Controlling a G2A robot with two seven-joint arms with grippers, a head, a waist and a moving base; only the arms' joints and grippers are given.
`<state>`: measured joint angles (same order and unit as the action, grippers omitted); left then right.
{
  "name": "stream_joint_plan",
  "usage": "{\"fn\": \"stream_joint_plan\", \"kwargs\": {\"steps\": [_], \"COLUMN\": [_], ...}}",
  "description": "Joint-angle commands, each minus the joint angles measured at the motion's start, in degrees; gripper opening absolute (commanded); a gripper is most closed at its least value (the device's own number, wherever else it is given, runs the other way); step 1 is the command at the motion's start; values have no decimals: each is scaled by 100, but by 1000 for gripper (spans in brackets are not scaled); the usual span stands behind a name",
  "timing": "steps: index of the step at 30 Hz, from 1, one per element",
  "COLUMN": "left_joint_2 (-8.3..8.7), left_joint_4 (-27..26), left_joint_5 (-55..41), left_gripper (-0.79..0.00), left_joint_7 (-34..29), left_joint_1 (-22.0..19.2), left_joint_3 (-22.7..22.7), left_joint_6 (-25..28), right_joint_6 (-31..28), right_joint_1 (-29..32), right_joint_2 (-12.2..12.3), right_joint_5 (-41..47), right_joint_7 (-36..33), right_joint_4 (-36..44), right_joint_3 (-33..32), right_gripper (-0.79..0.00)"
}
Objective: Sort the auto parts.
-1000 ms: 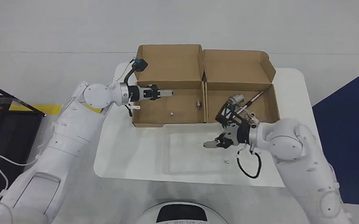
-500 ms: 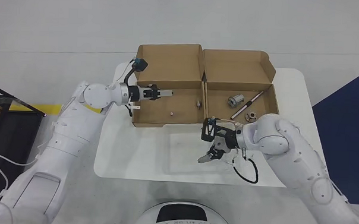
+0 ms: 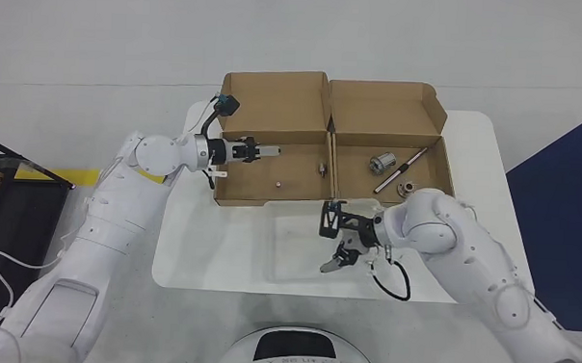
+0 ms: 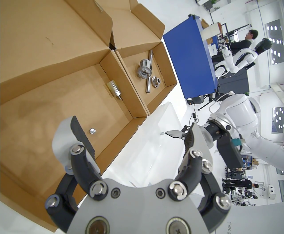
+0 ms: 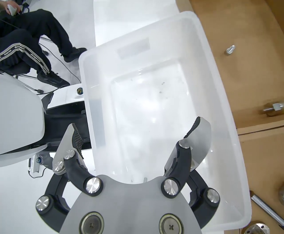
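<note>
Moved from the right box (image 3: pixel 390 108) toward the robot, the right hand (image 3: pixel 332 264) is now held spread and empty over the clear bin (image 5: pixel 93 106), where one small bolt (image 4: pixel 162 133) is judged left for pickup.

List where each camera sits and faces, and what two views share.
Top view: above the arms, facing down at the table, left box, right box and clear bin; both arms show.
Left wrist view: on the left wrist, facing across the left box toward the right box; its own open jaws show, the right arm beyond.
Right wrist view: on the right wrist, facing down into the clear bin; its own open jaws show.
Shared: both wrist views show the small bolt in the left box.
</note>
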<state>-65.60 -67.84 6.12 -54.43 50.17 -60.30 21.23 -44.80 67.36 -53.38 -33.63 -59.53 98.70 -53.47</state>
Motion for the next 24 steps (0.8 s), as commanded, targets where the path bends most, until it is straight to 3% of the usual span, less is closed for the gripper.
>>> {"fn": "stream_joint_plan", "kwargs": {"steps": [1,4,9,24], "left_joint_2": [0,0,0,0], "left_joint_4": [-4,-4,-4,-4], "left_joint_5": [0,0,0,0], "left_gripper": [0,0,0,0], "left_joint_7": [-1,-1,-1,-1], "left_joint_1": [2,2,2,2], "left_joint_3": [-3,-3,-3,-3], "left_joint_6": [0,0,0,0], "right_joint_6": [49,174,530,1679], "right_joint_1": [-219,-511,-804,-1055], "right_joint_2": [29,96,206,344], "right_joint_5": [-15,-9,-37,-818], "right_joint_7": [-45,-169,-525,-1674], "right_joint_4": [-137,-206,-115,400], "right_joint_3": [319,709,1149,1764], "right_gripper": [-268,-388,-428,-431]}}
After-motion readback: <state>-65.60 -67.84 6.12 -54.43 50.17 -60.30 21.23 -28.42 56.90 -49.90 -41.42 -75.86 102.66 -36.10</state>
